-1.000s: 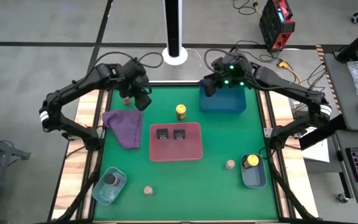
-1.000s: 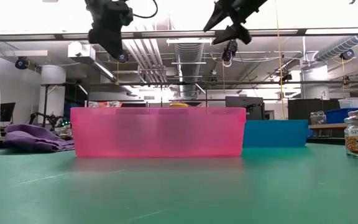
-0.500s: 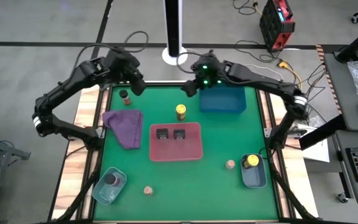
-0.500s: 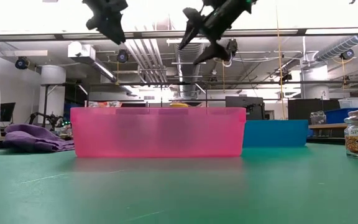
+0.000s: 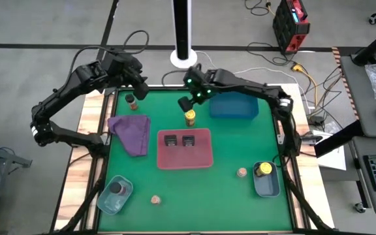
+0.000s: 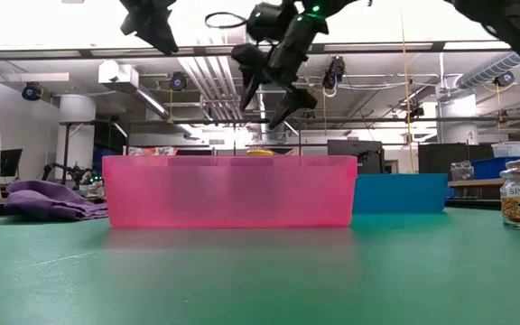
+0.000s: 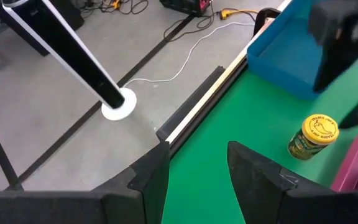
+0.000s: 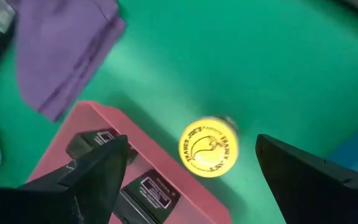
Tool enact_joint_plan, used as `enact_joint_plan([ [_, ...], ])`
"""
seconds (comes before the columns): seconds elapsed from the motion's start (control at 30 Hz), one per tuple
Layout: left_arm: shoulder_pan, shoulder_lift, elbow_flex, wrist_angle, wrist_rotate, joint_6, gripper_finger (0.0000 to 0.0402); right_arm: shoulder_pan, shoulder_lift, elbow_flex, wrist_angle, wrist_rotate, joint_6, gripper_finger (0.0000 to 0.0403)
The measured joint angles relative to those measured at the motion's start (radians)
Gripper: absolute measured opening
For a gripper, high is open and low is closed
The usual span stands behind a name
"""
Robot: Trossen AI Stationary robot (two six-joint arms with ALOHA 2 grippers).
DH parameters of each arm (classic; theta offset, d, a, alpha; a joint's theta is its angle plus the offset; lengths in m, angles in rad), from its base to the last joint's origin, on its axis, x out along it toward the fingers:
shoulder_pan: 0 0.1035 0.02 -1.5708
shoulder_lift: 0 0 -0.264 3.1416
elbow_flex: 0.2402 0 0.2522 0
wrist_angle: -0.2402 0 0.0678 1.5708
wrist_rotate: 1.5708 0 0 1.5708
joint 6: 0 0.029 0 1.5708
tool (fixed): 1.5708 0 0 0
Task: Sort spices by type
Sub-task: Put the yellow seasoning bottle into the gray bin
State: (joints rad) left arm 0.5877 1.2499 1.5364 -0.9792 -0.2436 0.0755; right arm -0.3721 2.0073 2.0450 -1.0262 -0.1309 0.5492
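**Right tool spread above a yellow-capped jar near the red tray**

The right tool (image 5: 187, 103) is hanging over the far middle of the green counter (image 5: 240, 140), its fingers (image 8: 86, 171) spread wide and holding nothing. Directly below it, a yellow-capped jar (image 5: 190, 117) is standing upright on the counter, just beyond the far rim of the red tray (image 5: 204, 156) and apart from it.

The left tool (image 5: 138, 93) is hovering at the far left edge of the counter, its fingers (image 7: 151, 177) standing a little apart with nothing between them. A dark brownish shaker (image 5: 132, 102) is standing just beside it, beyond the purple cloth (image 5: 130, 132).

Two black square tins (image 5: 179, 140) are lying side by side in the far half of the red tray. The blue tray (image 5: 235, 108) is sitting at the far right. A second yellow-capped jar (image 5: 262, 170) is standing in the grey-blue tray (image 5: 267, 186) at the near right, with a pale tan jar (image 5: 241, 173) just beside that tray on the counter. Another pale tan jar (image 5: 155, 200) is standing near the front edge, and a second dark shaker (image 5: 117, 189) is sitting in the clear tray (image 5: 106, 202) at the near left.
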Motion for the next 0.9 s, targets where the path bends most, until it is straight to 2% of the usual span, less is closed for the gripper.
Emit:
enact_joint_plan([
  [0.23, 0.0, 0.008, -0.001, 0.011, 0.0, 0.023, 0.0146, 0.028, 0.095, 0.045, -0.098, 0.045, 0.041, 0.0337],
  [0.53, 0.002, 0.008, -0.001, 0.019, 0.0, 0.048, 0.0146, 0.032, 0.178, 0.045, -0.09, 0.058, 0.039, 0.0349],
  [0.9, 0.002, 0.009, -0.002, 0.022, 0.0, 0.052, 0.0146, 0.032, 0.224, 0.043, -0.06, 0.08, 0.026, 0.0321],
])
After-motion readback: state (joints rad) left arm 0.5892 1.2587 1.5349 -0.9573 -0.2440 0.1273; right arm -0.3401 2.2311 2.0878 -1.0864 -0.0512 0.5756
